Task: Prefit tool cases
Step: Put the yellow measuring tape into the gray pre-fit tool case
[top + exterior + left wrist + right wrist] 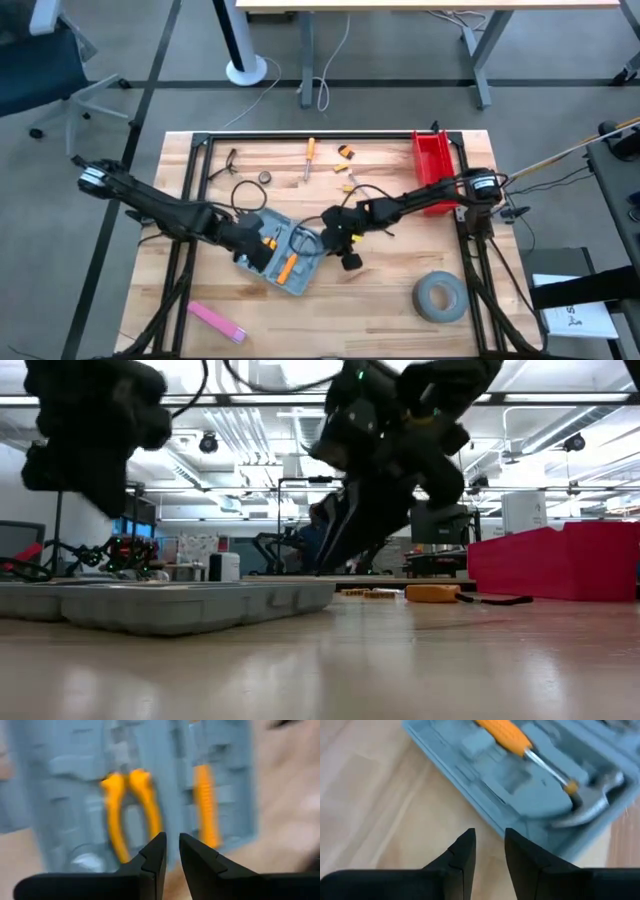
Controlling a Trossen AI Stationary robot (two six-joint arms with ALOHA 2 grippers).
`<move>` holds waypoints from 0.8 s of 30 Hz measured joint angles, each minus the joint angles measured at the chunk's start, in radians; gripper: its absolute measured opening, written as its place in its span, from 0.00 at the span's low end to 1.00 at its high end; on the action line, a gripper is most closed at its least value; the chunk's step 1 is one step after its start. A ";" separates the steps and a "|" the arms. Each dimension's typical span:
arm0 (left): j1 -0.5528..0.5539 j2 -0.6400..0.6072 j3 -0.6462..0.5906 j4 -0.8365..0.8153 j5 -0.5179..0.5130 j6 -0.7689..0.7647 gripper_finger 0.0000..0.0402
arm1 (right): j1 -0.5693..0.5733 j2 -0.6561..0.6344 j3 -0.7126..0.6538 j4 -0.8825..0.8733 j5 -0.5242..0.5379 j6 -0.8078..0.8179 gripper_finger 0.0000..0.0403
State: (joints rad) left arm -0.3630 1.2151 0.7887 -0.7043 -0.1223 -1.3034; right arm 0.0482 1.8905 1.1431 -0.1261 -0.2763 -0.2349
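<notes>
The open blue-grey rectangular plastic tool case holds orange-handled pliers and a hammer (both seated in recesses); the left gripper and right gripper hover slightly parted, empty.

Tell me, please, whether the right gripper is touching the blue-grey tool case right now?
Apart. In the right wrist view, bare table shows between the right gripper and the tool case; its narrowly parted fingers hold nothing.

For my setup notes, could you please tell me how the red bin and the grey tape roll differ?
The red bin is a rectangular box at the table's far right edge; the grey tape roll is a flat ring lying near the right front. The red bin stands taller. Neither is touched by a pincer.
</notes>
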 joint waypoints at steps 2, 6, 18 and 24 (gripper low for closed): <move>0.001 0.029 0.000 -0.041 0.000 -0.016 0.15 | 0.019 -0.010 0.000 0.011 0.022 0.005 0.21; 0.001 0.072 0.000 -0.092 0.009 -0.054 0.15 | 0.049 -0.011 0.000 0.063 0.025 0.015 0.19; 0.001 0.124 0.000 -0.193 0.000 -0.169 0.15 | 0.041 -0.007 0.002 0.174 0.028 0.044 0.19; 0.001 0.120 0.000 -0.312 -0.045 -0.242 0.15 | 0.012 -0.007 0.002 0.175 0.094 0.053 0.22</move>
State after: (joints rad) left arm -0.3618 1.3346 0.7887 -1.0168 -0.1669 -1.5454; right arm 0.0599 1.8832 1.1454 0.0494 -0.1819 -0.1818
